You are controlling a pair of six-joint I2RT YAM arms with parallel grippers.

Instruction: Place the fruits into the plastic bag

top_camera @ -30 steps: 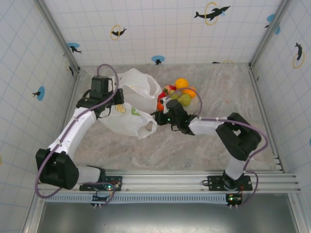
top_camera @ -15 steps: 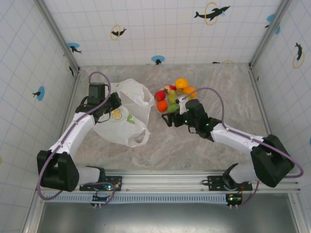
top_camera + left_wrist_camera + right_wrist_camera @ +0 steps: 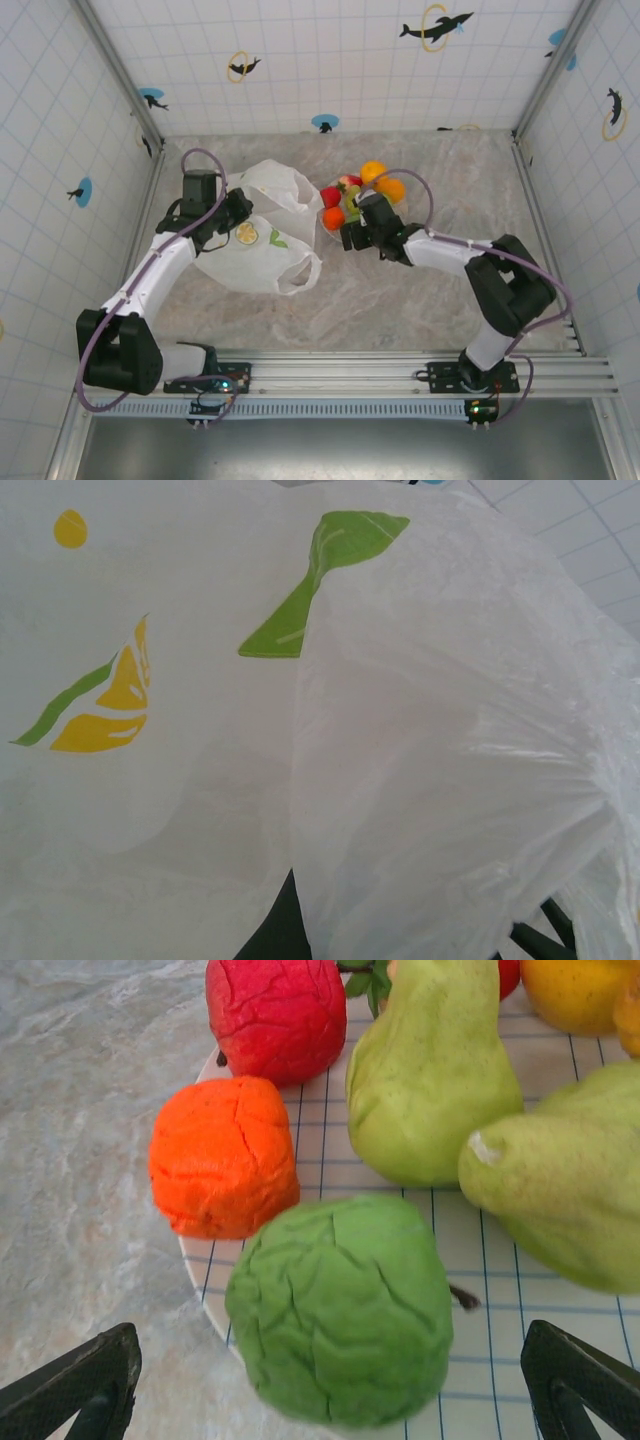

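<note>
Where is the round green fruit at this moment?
In the right wrist view the green fruit sits at the checked plate's near edge, the orange fruit at its upper left, a pear behind.

The left arm reaches over the table's [image 3: 400,300] left side, the left gripper [image 3: 238,212] shut on the white bag. The right gripper [image 3: 330,1385] gapes wide.

Checked plate [image 3: 490,1370] (round) on table [image 3: 400,300].

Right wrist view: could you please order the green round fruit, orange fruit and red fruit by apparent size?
Largest: green round fruit, though nearest the camera.
Then: orange fruit and red fruit look alike; red is cropped.
</note>
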